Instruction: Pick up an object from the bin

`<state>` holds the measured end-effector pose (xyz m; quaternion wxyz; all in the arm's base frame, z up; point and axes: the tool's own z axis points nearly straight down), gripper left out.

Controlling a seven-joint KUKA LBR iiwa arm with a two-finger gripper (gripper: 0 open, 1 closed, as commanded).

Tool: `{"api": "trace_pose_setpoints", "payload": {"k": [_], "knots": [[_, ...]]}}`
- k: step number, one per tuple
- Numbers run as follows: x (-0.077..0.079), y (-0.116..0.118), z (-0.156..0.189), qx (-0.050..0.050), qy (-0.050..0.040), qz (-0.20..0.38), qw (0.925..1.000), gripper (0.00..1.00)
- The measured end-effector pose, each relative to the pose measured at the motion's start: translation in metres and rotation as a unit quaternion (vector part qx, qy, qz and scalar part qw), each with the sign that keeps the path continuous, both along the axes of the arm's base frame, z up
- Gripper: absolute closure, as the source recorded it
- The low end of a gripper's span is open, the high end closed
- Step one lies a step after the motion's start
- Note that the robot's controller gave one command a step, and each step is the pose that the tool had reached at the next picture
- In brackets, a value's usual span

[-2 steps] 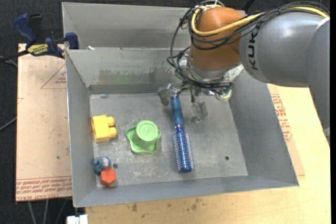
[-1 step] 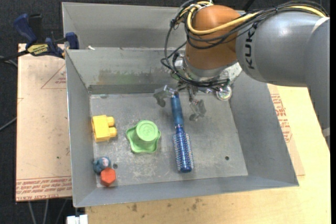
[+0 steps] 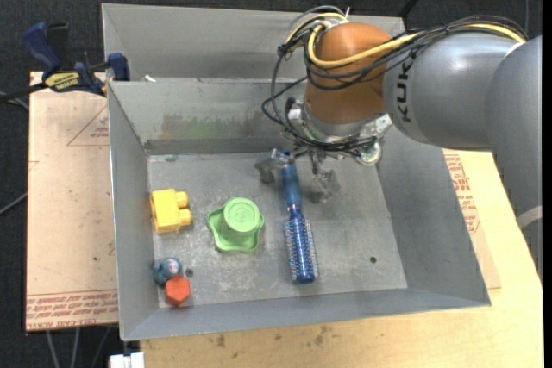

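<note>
A blue hairbrush (image 3: pixel 296 230) lies lengthwise in the middle of the bin, bristle head toward the front and handle pointing to the back. My gripper (image 3: pixel 299 175) is low over the handle end. Its fingers stand open, the left fingertip (image 3: pixel 274 168) close beside the handle's tip and the other one a little to its right. Nothing is lifted between them. A green cup (image 3: pixel 235 225) lies just left of the brush.
A yellow block (image 3: pixel 170 209) sits near the left wall. In the front left corner lies a small blue and red toy (image 3: pixel 173 281). The arm, with its orange cover and cables, reaches in from the right and hides the back right floor of the bin.
</note>
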<state>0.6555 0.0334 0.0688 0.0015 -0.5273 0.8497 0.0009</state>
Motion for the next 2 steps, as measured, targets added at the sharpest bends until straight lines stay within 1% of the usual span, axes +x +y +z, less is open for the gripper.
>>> {"api": "trace_pose_setpoints", "payload": {"k": [1, 2], "knots": [[0.0009, 0.0011, 0.0010, 0.002, -0.0014, -0.002, 1.0000, 0.00], [0.0013, 0.0009, 0.0016, 0.002, -0.0019, -0.002, 1.0000, 1.00]]}}
